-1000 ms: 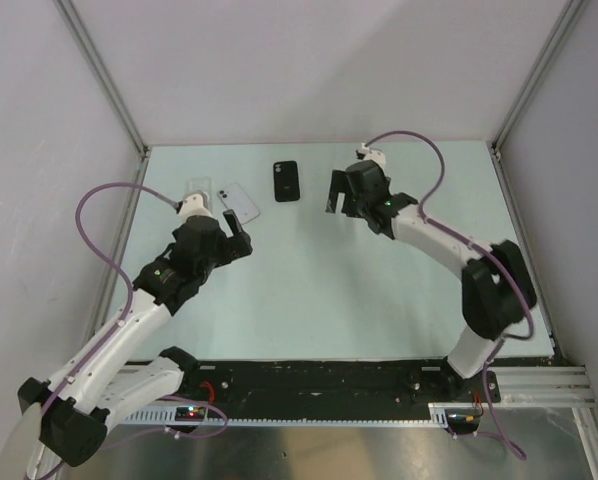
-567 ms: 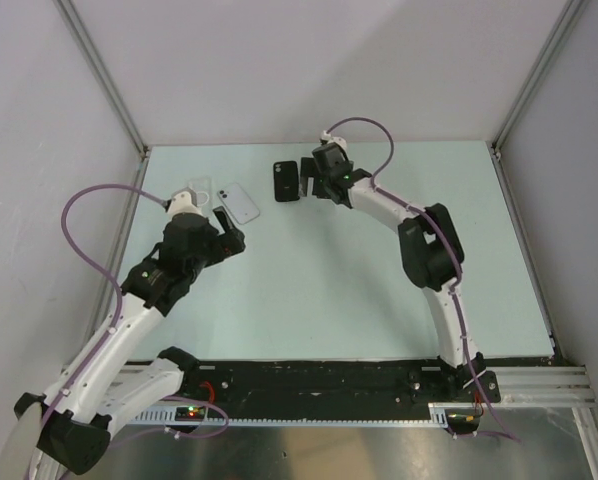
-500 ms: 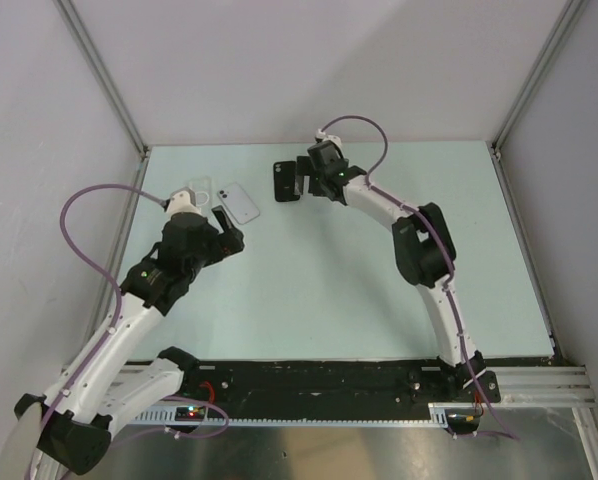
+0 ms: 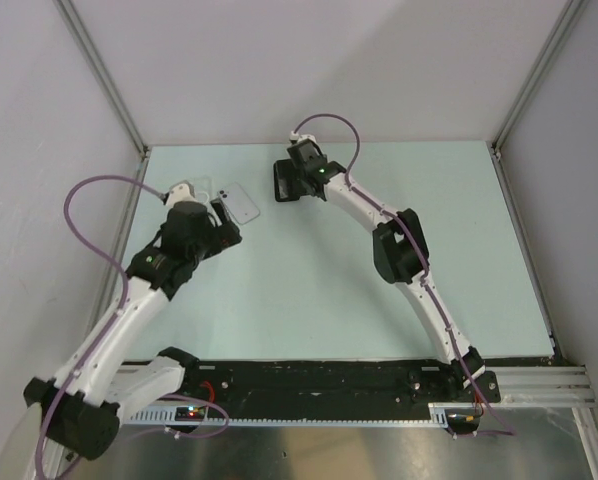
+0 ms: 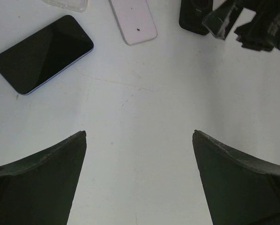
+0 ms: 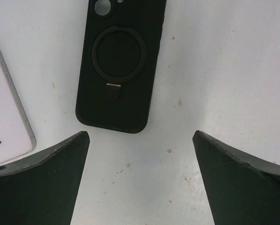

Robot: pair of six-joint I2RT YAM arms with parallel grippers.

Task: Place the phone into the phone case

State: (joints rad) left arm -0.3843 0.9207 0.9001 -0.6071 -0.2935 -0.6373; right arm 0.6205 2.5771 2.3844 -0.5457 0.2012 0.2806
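Left wrist view, nearest first: the left hand [image 5: 139,136] has its two dark fingers spread wide, with only bare pale tabletop [image 5: 140,103] between them, pinching nothing; farther out and to the left lies the dark-screened phone with a lavender rim [image 5: 43,54], flat, screen up, at a slant and apart from everything else; beyond it, at the far edge, a clear plastic phone case [image 5: 65,3] shows only its near border; just right of that lies a pale pinkish-white flat slab with rounded corners [image 5: 133,21], phone or cover I cannot tell; farthest right sits a corner of the matte black phone case with a round ring stand on its back [image 5: 191,18].

Right wrist view: the right hand [image 6: 141,136] is likewise spread wide and grips nothing; just beyond its fingertips the black case lies back up, ring stand folded flat, camera cutout at the far end, untouched; the pale slab lies to its left, near but apart.

Top external view: the left arm's wrist hides the phone; the right arm reaches to the far middle of the tabletop, its hand over the black case.
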